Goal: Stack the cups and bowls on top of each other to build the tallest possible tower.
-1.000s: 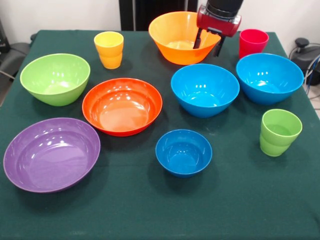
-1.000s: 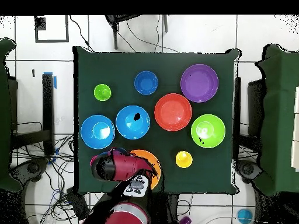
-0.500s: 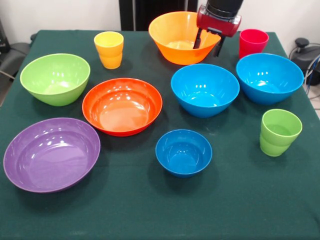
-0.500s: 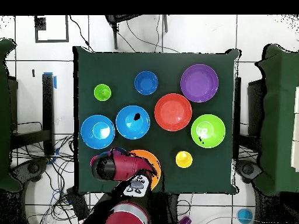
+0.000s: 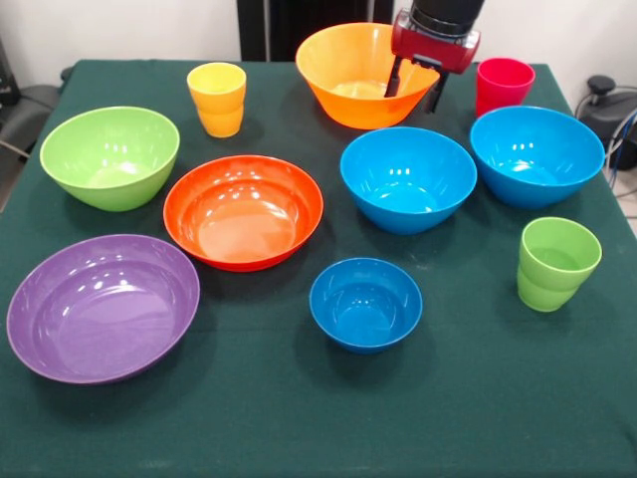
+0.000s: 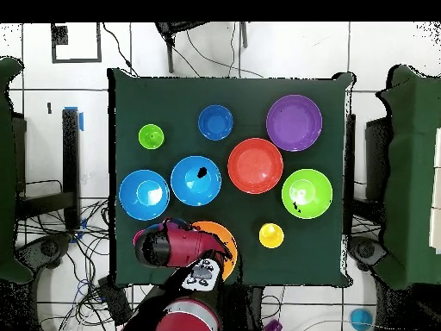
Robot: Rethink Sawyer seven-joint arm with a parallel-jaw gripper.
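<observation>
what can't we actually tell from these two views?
- Red cup: the overhead view hides it under the arm; only the front view shows it.
- Yellow-orange bowl: the gripper covers part of its rim in the front view, and the arm covers most of it overhead.
- Fingers: they hang open at the bowl's rim; touching or not, I cannot tell.
- Arm above the wrist: cut off by the front view's top edge.
</observation>
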